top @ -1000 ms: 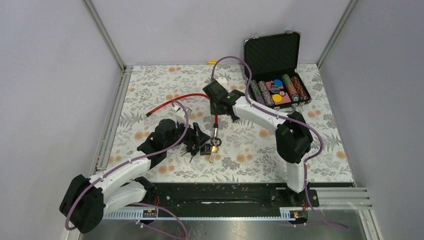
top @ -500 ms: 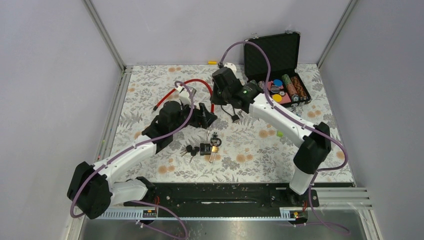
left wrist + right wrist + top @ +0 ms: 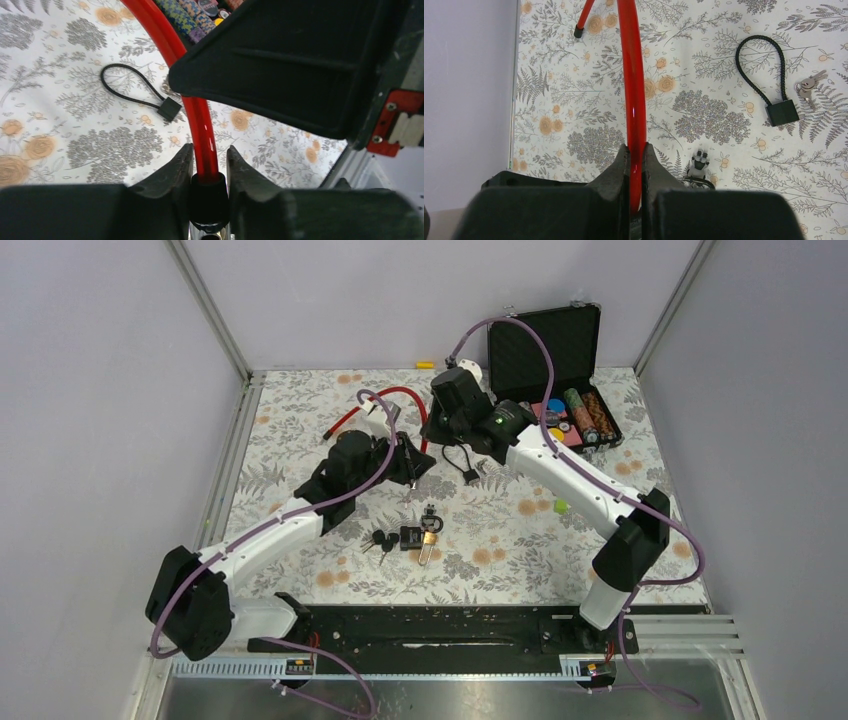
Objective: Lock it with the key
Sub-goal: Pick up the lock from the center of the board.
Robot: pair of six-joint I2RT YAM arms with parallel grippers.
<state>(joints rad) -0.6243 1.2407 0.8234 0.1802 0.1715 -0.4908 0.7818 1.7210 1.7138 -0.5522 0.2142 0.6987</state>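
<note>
A red cable (image 3: pixel 388 393) arcs above the back of the table, and its free end (image 3: pixel 330 432) points left. My right gripper (image 3: pixel 432 432) is shut on this red cable (image 3: pixel 633 75), pinched tight between its fingers (image 3: pixel 635 155). My left gripper (image 3: pixel 209 165) is closed on the black collar (image 3: pixel 209 200) at the cable's other end, both fingers against it. Padlocks (image 3: pixel 415 537) and a bunch of keys (image 3: pixel 378 540) lie mid-table, apart from both grippers.
A black cable-loop lock (image 3: pixel 769 75) (image 3: pixel 462 468) with small keys (image 3: pixel 808 85) lies under the right arm. An open case of poker chips (image 3: pixel 560 380) stands at the back right. A small green piece (image 3: pixel 561 506) lies on the right.
My left arm went from the padlocks back to the cable's end and closed on its black collar. The right arm carried the red cable up and toward the back.
</note>
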